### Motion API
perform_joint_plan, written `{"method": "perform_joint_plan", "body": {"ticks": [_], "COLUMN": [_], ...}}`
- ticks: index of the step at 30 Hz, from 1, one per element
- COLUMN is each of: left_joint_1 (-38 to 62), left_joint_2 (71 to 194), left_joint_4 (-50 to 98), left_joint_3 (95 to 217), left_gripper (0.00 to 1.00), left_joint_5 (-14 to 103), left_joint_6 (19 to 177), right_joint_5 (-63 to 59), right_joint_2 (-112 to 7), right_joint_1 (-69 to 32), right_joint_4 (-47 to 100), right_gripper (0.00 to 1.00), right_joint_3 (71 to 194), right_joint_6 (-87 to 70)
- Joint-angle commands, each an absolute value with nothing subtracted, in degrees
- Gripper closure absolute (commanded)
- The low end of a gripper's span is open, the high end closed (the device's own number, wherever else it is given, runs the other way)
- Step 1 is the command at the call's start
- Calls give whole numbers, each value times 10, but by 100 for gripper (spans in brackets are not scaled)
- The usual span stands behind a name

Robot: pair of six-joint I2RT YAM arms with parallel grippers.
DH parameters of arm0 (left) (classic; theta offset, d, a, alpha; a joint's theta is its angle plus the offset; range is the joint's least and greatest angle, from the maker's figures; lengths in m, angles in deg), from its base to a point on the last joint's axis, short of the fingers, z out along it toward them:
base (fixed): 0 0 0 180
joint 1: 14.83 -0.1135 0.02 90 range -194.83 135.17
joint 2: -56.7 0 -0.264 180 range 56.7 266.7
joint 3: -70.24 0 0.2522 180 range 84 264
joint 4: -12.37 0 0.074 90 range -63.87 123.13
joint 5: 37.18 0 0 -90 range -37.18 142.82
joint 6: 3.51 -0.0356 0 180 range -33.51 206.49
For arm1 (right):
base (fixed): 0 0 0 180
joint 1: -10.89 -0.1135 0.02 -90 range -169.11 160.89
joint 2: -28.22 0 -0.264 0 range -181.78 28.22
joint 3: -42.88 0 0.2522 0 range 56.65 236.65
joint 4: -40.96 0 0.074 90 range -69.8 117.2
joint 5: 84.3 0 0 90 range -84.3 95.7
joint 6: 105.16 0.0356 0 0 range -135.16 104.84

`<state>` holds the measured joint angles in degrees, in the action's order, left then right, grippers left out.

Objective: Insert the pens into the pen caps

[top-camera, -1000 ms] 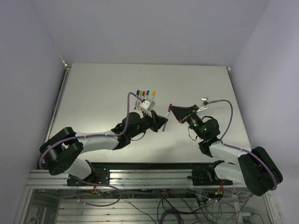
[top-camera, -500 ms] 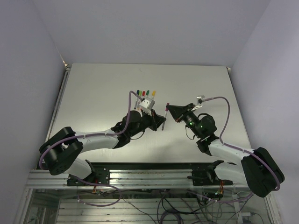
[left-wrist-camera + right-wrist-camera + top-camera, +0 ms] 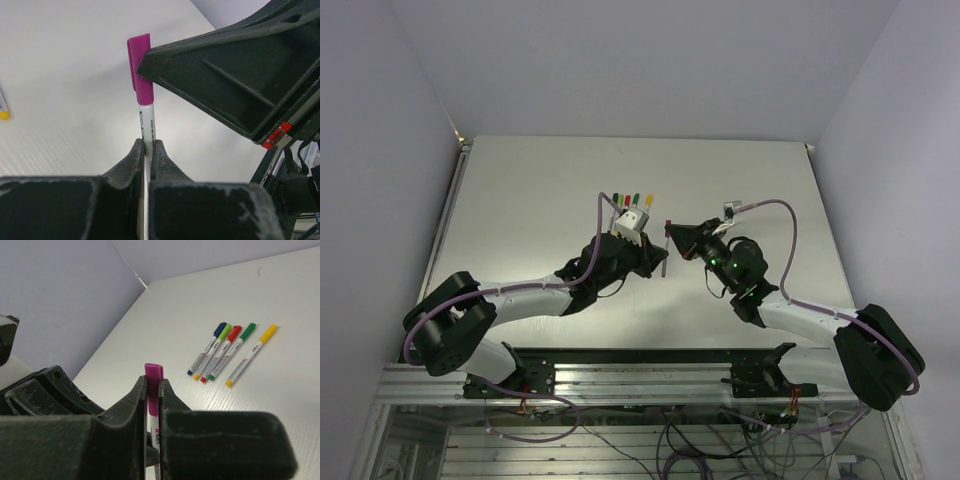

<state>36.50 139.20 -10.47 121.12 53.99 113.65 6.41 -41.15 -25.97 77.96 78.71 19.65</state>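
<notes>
Up over the table (image 3: 520, 200), mid-air: left gripper (image 3: 147, 146) pinches the white pen (image 3: 147, 117) by its barrel, right gripper (image 3: 152, 384) is clamped on the purple cap (image 3: 140, 65), cap sitting on the pen's upper end; other capped pens (image 3: 227, 351) lie in a row on the tabletop beyond

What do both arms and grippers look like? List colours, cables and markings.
Left arm and right arm: white links, black joints and bases. A purple cable loops along each. Left gripper and right gripper: matte black, wedge-shaped, rough-surfaced. The right one shows a small red tab and a green light at its wrist.
</notes>
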Motion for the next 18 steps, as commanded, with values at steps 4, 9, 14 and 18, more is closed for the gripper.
{"method": "perform_joint_plan", "body": {"ticks": [4, 9, 14, 18], "left_joint_1": [344, 340, 334, 332], "left_joint_2": [1340, 1337, 1339, 1341], "left_joint_4": [-246, -245, -248, -244], "left_joint_3": [1263, 1263, 1268, 1269], "left_gripper": [93, 93, 93, 93], "left_joint_5": [598, 608, 606, 600], "left_joint_6": [1115, 1111, 1111, 1112], "right_joint_5": [17, 24, 34, 40], "right_joint_2": [-437, -444, -455, -457], "right_joint_1": [-296, -304, -315, -318], "right_joint_4": [652, 638, 624, 629], "right_gripper": [100, 100, 100, 100], "right_joint_3": [775, 786, 792, 794], "right_joint_6": [187, 177, 174, 174]}}
